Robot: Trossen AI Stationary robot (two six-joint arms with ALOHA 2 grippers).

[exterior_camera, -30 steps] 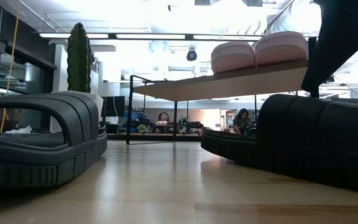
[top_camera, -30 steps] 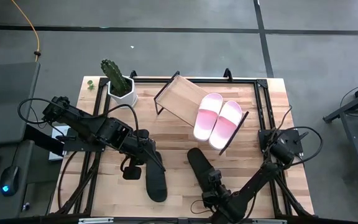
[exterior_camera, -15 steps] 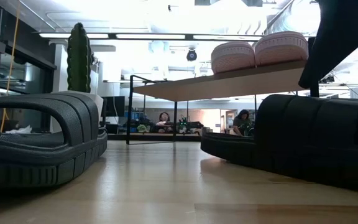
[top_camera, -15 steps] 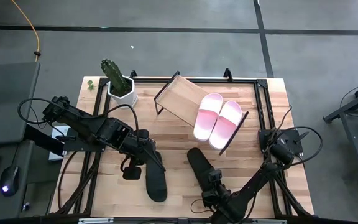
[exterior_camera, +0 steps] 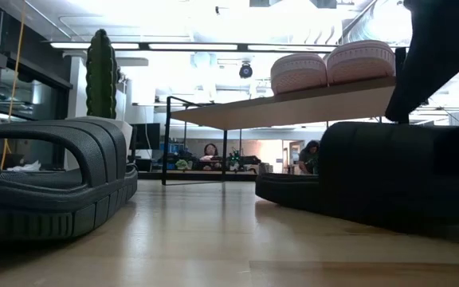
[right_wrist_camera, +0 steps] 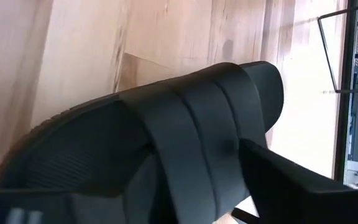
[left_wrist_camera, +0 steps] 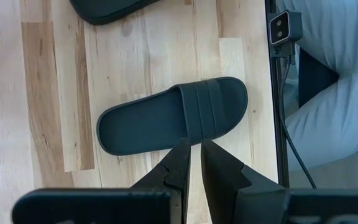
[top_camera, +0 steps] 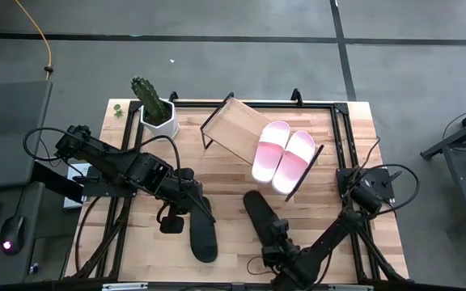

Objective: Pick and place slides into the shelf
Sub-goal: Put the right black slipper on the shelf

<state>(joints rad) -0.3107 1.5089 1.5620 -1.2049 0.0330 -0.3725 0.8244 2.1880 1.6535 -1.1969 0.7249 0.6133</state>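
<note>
Now the left tool, nearly closed and empty, hangs beside one black slide, while the right tool straddles the other black slide's strap, though whether it grips yet cannot be told, and should lift level toward the shelf.

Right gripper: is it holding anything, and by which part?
The right gripper is on a black slide at its strap; cannot tell if it is holding it. The left gripper holds nothing.

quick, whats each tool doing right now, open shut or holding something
Left tool: shut, holding nothing, well above the left black slide.
Right tool: at the strap of the right black slide; cannot tell if it grips.
</note>
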